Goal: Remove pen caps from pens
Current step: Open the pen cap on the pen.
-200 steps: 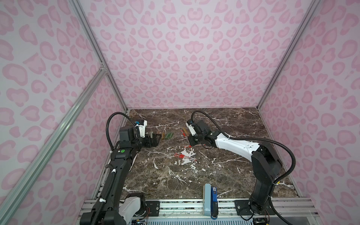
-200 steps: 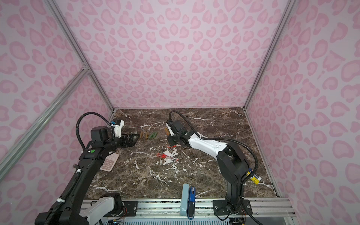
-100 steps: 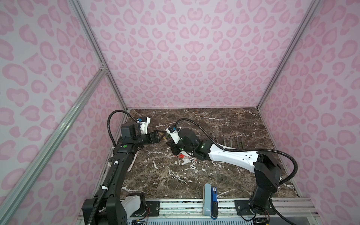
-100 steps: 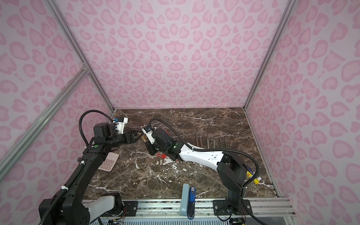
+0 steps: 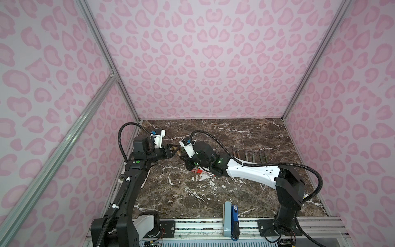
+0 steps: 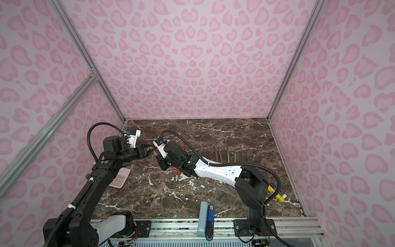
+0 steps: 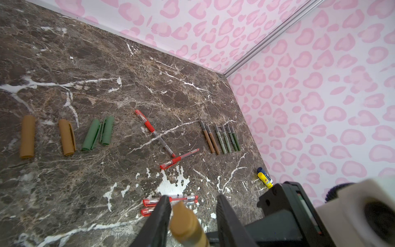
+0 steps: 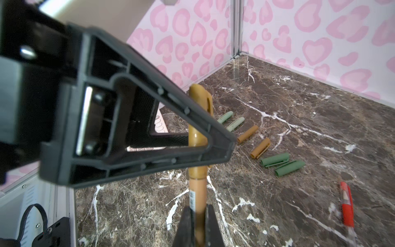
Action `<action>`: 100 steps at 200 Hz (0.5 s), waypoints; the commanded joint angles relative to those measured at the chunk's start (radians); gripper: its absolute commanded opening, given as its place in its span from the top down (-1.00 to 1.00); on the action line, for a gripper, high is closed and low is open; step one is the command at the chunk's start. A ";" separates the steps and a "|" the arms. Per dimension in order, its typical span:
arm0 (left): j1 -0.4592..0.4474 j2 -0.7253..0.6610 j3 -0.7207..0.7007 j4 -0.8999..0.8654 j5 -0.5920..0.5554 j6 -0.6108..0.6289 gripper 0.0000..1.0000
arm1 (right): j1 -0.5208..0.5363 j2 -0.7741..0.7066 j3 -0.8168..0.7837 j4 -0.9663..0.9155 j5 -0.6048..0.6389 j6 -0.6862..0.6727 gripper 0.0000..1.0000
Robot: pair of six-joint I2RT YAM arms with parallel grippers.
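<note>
The right claw is clamping the barrel of a tan pen, fingers pressed together on it. It is holding the pen off the counter with the capped end pointing toward the other arm. The tan cap is sitting on the pen's end, not yet pulled off.

The left claw is straddling that cap with its jaws apart. In the left wrist view one finger is lying against the cap, while a gap is showing between the cap and the other finger. In both top views the two claws are meeting nose to nose above the rear left part of the counter.

Below and beyond them, loose caps are lying in a line on the counter: two pale green caps, two tan-orange caps and two dark green caps.

Clear pens with red parts are lying nearer the middle. Two are resting side by side just past the left claw's fingers, and two more are lying at an angle to each other, their ends near.

Farther toward the right wall, a row of bare-tipped pens, two brown and four green, is lying side by side.

A pink calculator is lying beside the left arm at the counter's left edge. A yellow-and-blue box is lying close to the right wall.
</note>
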State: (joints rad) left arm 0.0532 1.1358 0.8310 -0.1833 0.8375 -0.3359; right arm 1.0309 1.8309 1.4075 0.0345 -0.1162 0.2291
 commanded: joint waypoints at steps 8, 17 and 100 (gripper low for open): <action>0.000 -0.017 -0.021 0.047 0.003 0.023 0.71 | 0.004 0.013 0.002 0.037 0.004 0.002 1.00; 0.001 -0.019 -0.018 0.046 -0.002 0.021 0.85 | 0.004 0.026 0.012 0.027 0.005 0.003 0.95; 0.002 -0.037 -0.015 0.028 -0.003 0.011 0.92 | -0.006 0.079 0.065 -0.008 -0.002 -0.010 0.58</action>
State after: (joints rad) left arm 0.0544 1.1080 0.8230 -0.1825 0.8288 -0.3267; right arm 1.0267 1.8961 1.4574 0.0219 -0.1143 0.2253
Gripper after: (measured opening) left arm 0.149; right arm 0.238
